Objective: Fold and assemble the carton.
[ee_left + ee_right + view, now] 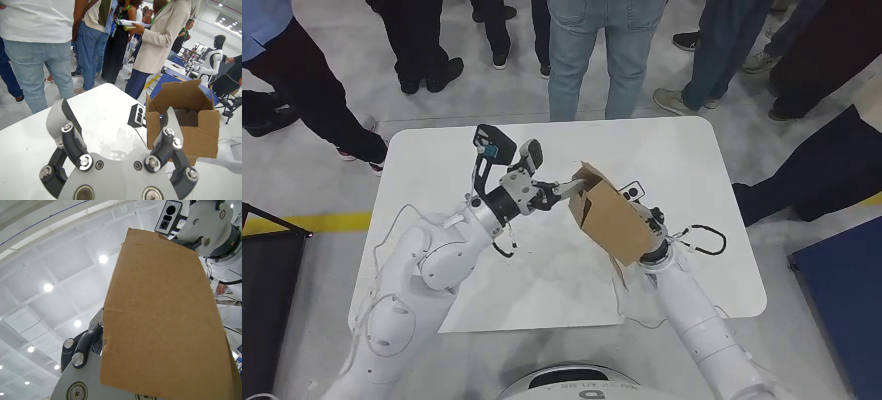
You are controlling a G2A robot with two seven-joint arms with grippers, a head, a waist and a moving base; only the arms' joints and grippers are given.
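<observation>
Done: carton (607,215) opened.
Remaining: you close flaps.
Left end effector (117,108): spread beside carton.
Right end effector (644,228): pinching carton.

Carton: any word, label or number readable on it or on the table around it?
None readable.
carton: plain brown cardboard on every face shown, no print or label.
table: only small dark specks, no writing.
</observation>
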